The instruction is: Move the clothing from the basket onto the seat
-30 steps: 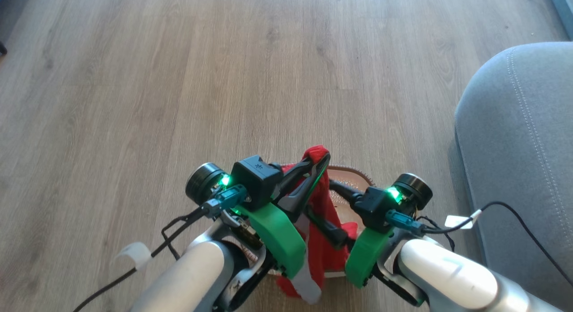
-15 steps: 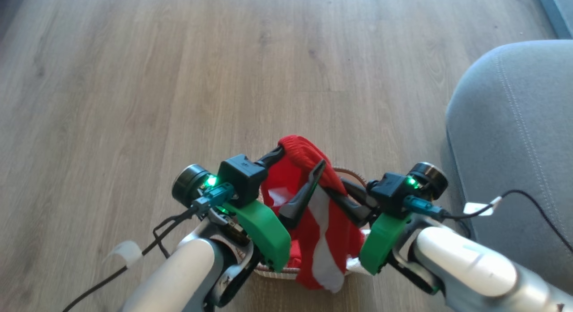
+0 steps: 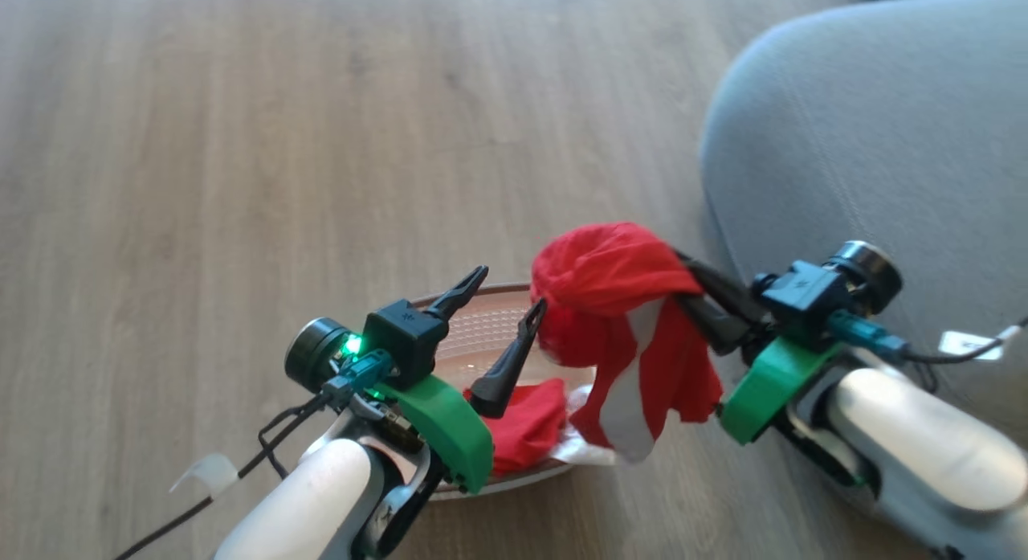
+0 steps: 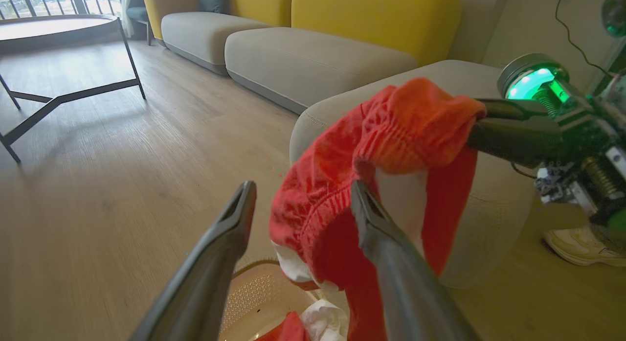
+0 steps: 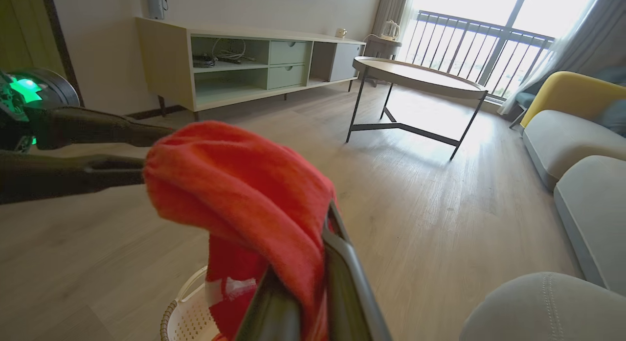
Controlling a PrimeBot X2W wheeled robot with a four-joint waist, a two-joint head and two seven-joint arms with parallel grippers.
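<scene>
The clothing's large red garment point(image 3: 610, 279) with white trim hangs from my right gripper point(image 3: 683, 283), which is shut on its bunched top, just left of the grey seat point(image 3: 867, 142). From my right wrist the garment point(image 5: 234, 184) drapes over my right gripper point(image 5: 308, 262). My left gripper point(image 3: 508, 291) stands open above the basket point(image 3: 450, 296), its right finger beside the hanging cloth point(image 4: 406, 130) without holding it. More red and white clothing point(image 3: 526, 423) lies in the basket point(image 4: 254, 292).
Wood floor lies all around the basket. The seat's rounded edge point(image 5: 538, 306) is close on the right. A round metal-legged table point(image 5: 415, 77) and a low cabinet point(image 5: 244, 52) stand farther off, with grey sofa cushions point(image 4: 313, 57) and a white shoe point(image 4: 582, 243) nearby.
My left gripper has opened and let go of the red garment. My right gripper has shut on it and carried it right toward the seat. The head camera has turned right.
</scene>
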